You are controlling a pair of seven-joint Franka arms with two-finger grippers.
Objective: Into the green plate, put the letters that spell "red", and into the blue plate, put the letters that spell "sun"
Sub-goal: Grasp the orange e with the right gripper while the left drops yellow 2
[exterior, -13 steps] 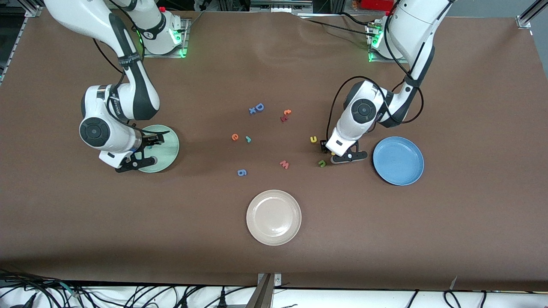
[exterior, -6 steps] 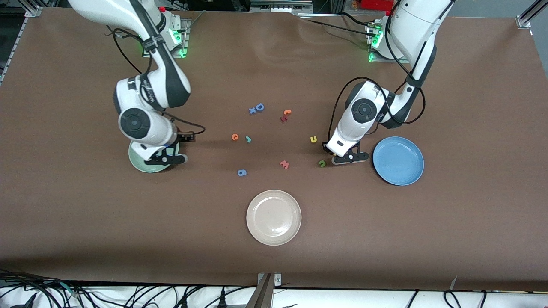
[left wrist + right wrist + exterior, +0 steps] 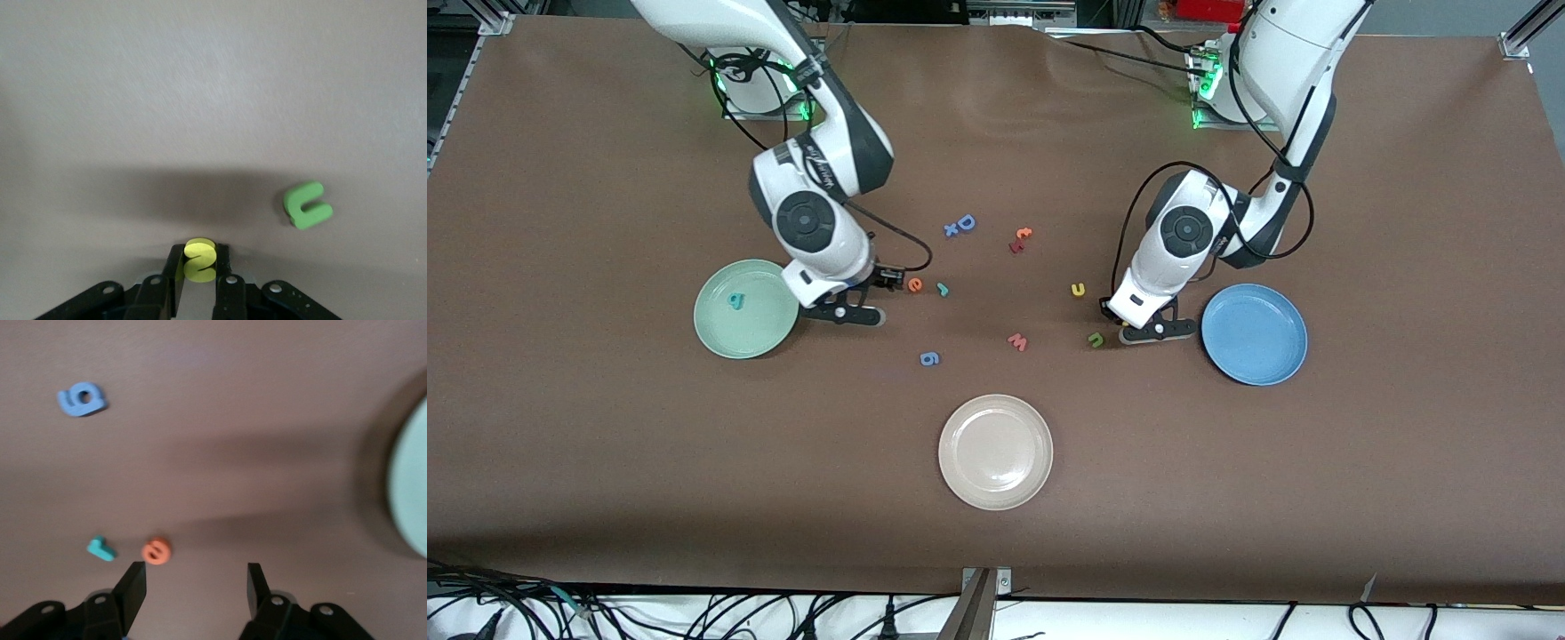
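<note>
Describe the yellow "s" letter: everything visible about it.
The yellow "s" is a small, thick, matte letter that looks like foam, bright yellow, its two curls clearly cut. It sits clamped between the two black fingers of the left gripper, which is shut on its sides, low over the brown table between the green letter and the blue plate. Whether its underside touches the table cannot be told. In the front view the arm hides it.
</note>
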